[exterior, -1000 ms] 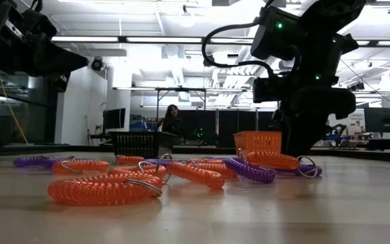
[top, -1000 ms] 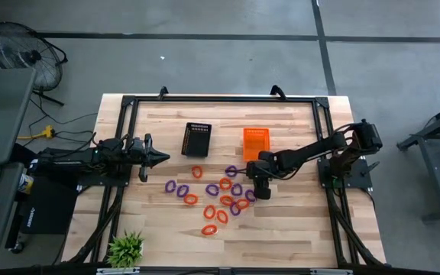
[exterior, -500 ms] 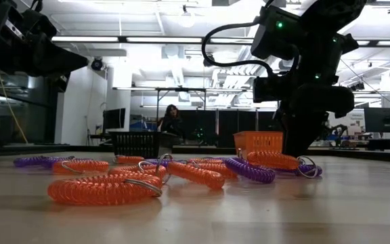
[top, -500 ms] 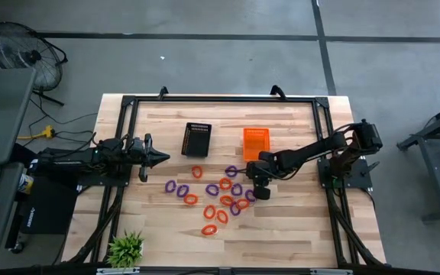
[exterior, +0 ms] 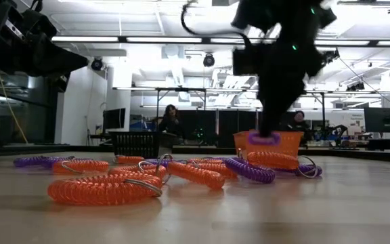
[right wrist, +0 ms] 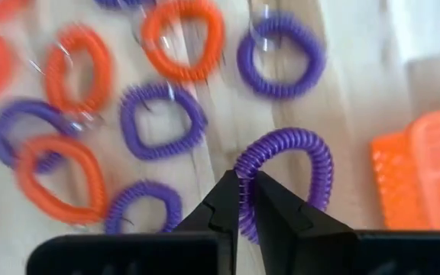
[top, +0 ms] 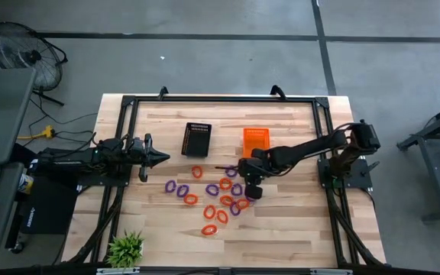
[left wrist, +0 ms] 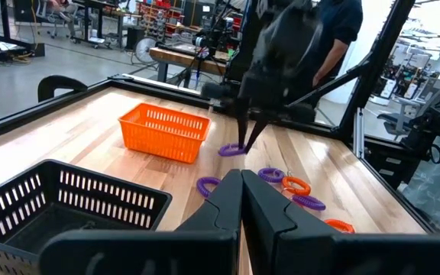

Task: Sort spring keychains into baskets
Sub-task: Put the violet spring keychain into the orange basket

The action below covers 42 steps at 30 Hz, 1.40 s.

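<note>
From above, the right claw [top: 248, 177] hangs over the bench [top: 296, 229] just below the orange basket [top: 256, 140], at the upper edge of the scattered keychains [top: 214, 211]. The black basket [top: 197, 138] sits to the left of the orange one, well apart. The left claw [top: 157, 159] waits at the bench's left side, beside the black basket.

At bench height, the right claw [exterior: 263, 133] holds a purple loop [exterior: 263, 139] lifted clear of the wood, in front of the orange basket [exterior: 288, 142]. Other loops lie on the bench.

The left wrist view shows the left claw's fingers [left wrist: 220, 210] pressed together with nothing between them.

The right wrist view shows the right claw [right wrist: 244, 200] clenched on the purple loop [right wrist: 300, 152], above the other keychains.
</note>
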Available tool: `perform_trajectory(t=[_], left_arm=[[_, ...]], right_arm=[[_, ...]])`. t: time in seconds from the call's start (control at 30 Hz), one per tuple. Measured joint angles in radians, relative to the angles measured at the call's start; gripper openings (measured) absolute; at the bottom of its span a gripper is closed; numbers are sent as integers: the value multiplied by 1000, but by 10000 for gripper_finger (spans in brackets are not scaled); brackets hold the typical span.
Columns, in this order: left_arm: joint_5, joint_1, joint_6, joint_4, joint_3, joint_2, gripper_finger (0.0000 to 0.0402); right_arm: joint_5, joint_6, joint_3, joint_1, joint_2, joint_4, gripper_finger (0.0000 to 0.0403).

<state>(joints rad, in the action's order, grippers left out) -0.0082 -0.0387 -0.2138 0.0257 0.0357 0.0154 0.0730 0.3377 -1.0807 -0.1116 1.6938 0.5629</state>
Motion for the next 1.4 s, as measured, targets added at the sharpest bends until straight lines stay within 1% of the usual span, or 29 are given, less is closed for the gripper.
perform_trajectory(t=[0.17, 0.3, 0.57, 0.67, 0.8, 0.97, 1.17, 1.4], left_arm=[[0, 0, 0, 0, 0, 0, 1], [0, 0, 0, 0, 0, 0, 1], [0, 0, 0, 0, 0, 0, 1], [0, 0, 0, 0, 0, 0, 1], [0, 0, 0, 0, 0, 0, 1], [0, 0, 0, 0, 0, 0, 1], [0, 0, 0, 0, 0, 0, 1], [0, 0, 0, 0, 0, 0, 1]], right_arm=[[76, 3, -124, 11, -2, 153, 28], [117, 35, -178, 49, -20, 239, 28], [111, 203, -196, 160, -37, 377, 32], [108, 241, -195, 210, -37, 418, 33], [108, 242, -170, 268, -38, 409, 34], [105, 240, -117, 308, -38, 306, 33], [65, 239, -65, 317, -31, 201, 34], [45, 208, 11, 312, -31, 105, 50]])
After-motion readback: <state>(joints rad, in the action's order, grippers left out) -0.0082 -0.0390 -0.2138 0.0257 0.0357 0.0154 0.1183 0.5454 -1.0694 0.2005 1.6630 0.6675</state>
